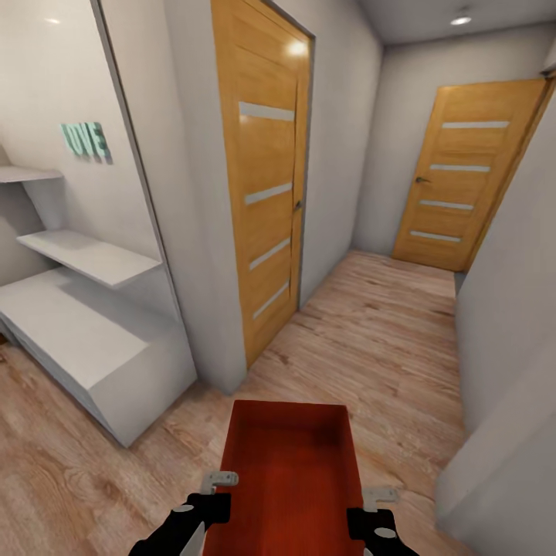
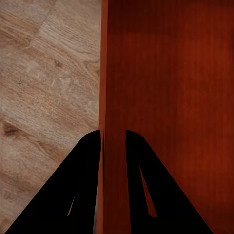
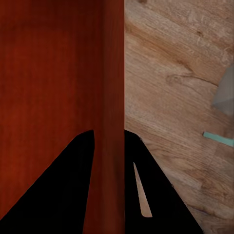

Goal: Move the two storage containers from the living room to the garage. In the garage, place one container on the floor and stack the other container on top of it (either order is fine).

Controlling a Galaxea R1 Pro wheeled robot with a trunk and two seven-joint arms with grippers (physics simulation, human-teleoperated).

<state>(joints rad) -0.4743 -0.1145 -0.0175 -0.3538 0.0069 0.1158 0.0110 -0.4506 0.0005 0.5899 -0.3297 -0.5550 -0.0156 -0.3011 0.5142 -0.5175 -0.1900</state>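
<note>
One orange-red storage container (image 1: 292,471) is carried in front of me, low in the head view, above a light wood plank floor. My left gripper (image 1: 218,494) is shut on its left wall, and the left wrist view shows the two black fingers (image 2: 87,161) straddling that wall (image 2: 103,97). My right gripper (image 1: 369,510) is shut on the right wall, whose rim (image 3: 113,87) passes between its fingers (image 3: 136,165). The bin's inside is bare. I am in a hallway, not in the garage.
A wooden door (image 1: 262,177) stands close on the left, another wooden door (image 1: 463,174) stands open at the corridor's far end. White shelves (image 1: 93,309) fill a niche at left. A grey wall (image 1: 510,324) bounds the right side. Wood floor (image 1: 371,332) runs ahead between them.
</note>
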